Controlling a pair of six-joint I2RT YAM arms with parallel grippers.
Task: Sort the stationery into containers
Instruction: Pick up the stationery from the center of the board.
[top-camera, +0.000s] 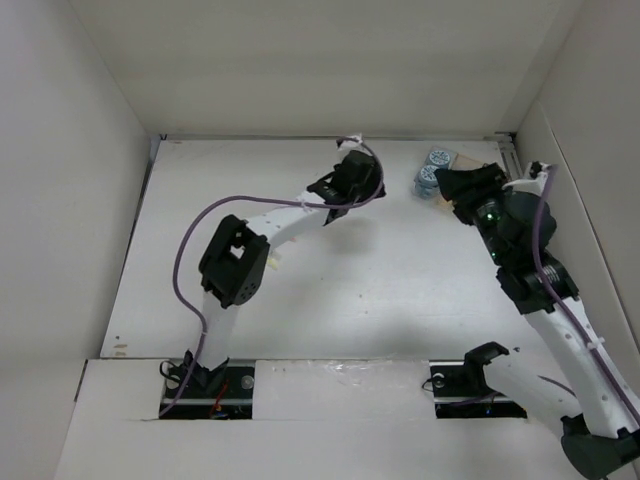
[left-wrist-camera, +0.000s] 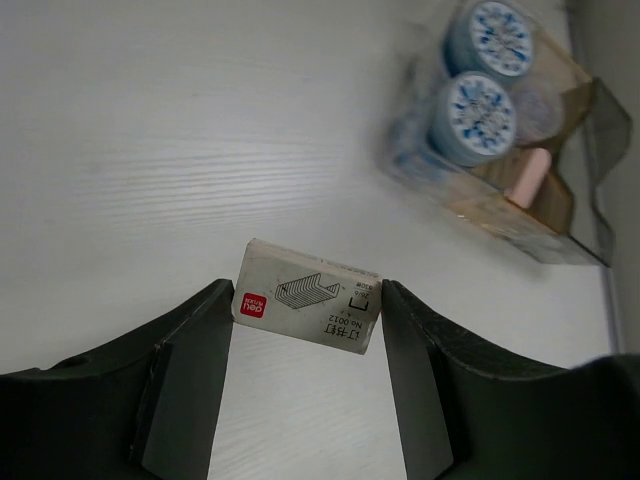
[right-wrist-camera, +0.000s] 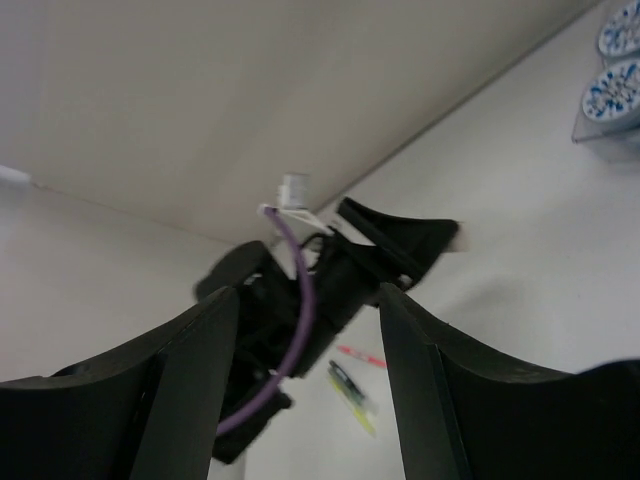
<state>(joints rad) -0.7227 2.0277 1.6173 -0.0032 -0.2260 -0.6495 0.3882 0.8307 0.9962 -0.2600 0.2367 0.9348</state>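
So the left gripper (left-wrist-camera: 306, 315) is clamping a little staple box (left-wrist-camera: 300, 290) right out at its fingertips. The box is sitting crooked in there, with the bins (left-wrist-camera: 575, 245) off at about 2 o'clock from it. Two blue rolls (left-wrist-camera: 470, 115) are already filling the nearest cells, so I'm guessing the box is risking a snag on a rim or twisting out of that shallow pinch. The right gripper (right-wrist-camera: 310, 295) is hanging with its jaws apart and empty at roughly 4 o'clock of the bins from overhead, so the arms bumping is looking possible too.
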